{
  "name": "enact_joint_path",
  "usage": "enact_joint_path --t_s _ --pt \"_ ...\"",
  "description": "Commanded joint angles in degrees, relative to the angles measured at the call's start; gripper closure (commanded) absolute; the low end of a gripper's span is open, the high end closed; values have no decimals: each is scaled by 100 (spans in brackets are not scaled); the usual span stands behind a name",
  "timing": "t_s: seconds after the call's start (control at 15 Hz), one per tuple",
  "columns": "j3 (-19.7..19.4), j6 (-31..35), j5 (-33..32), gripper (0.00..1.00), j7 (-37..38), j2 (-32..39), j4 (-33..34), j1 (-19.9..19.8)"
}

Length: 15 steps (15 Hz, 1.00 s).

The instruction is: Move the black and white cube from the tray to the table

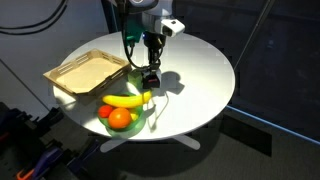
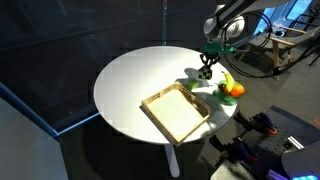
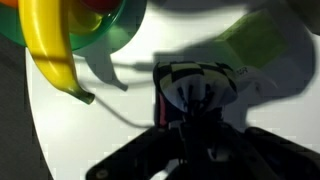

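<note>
The black and white cube [image 3: 195, 85] sits between my gripper's dark fingers in the wrist view. In an exterior view my gripper [image 1: 150, 76] is shut on the cube [image 1: 150, 79] and holds it well above the white table [image 1: 205, 65], right of the tray [image 1: 85, 70]. It is close to the fruit bowl. The gripper [image 2: 205, 71] also shows beyond the light-wood tray [image 2: 175, 113] on the round table [image 2: 125, 80]. The cube does not touch the tabletop.
A green fruit bowl [image 1: 125, 118] with a banana [image 1: 125, 99] and an orange [image 1: 120, 117] stands at the table's edge next to the gripper; the banana [image 3: 50, 50] fills the wrist view's left. A yellow-green block [image 3: 255, 45] lies just past the cube.
</note>
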Motion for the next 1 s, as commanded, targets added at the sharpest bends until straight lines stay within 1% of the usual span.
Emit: enact_joint_path --t_s 0.0,0.07,0.13,0.2,0.33,0.6,0.67,0.93 --pt "39 -197 134 94 -113 191 270 -75" --pt "49 -197 139 61 -128 216 280 -76" --pt "53 -201 137 60 -132 231 286 -71" --pt "61 -215 126 54 -146 246 294 -62" --pt "83 -208 89 37 -167 247 272 -18" --pt "190 -184 50 6 -316 130 172 79" --pt "211 -182 32 1 -344 98 152 112" --pt "284 -186 -41 0 -489 -65 55 260"
